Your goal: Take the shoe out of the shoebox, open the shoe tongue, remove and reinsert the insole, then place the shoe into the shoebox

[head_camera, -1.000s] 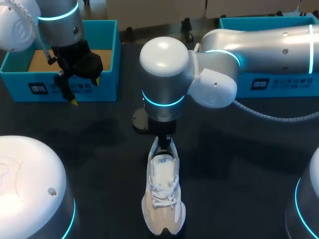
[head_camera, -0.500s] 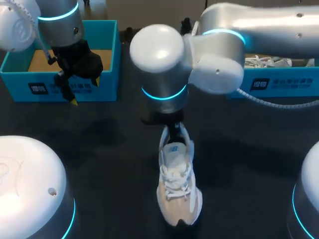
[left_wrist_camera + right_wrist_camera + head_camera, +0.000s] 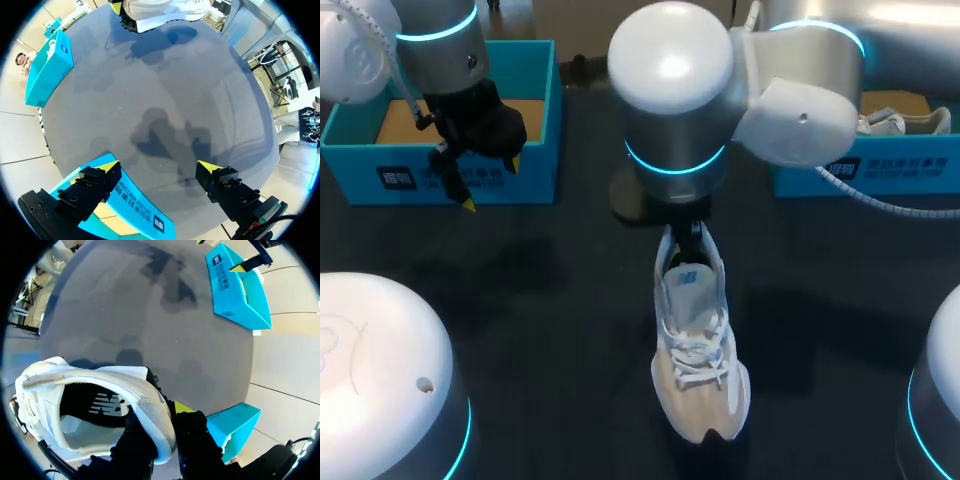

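The right gripper is clamped on the heel of the white lace-up mesh sneaker, one finger inside the collar and the other outside it with the heel wall pinched between them, as the right wrist view shows; the sneaker hangs toe-down towards the robot's side of the dark round table, outside both boxes, and whether its sole touches the surface I cannot tell; compared with a second ago it has been carried to the right and further from the robot, heel leading, and half a second ago it was midway along that path; the right arm's silver elbow has swung the same way and risen, so the open teal cardboard shoebox at the right, then largely hidden behind the arm, now shows its inside, with a second white shoe lying in it; the left gripper has not moved in that time and hangs at the front wall of the open teal cardboard shoebox at the left, its yellow-tipped fingers spread wide with nothing between them; from the left wrist the sneaker lies well ahead across the table.
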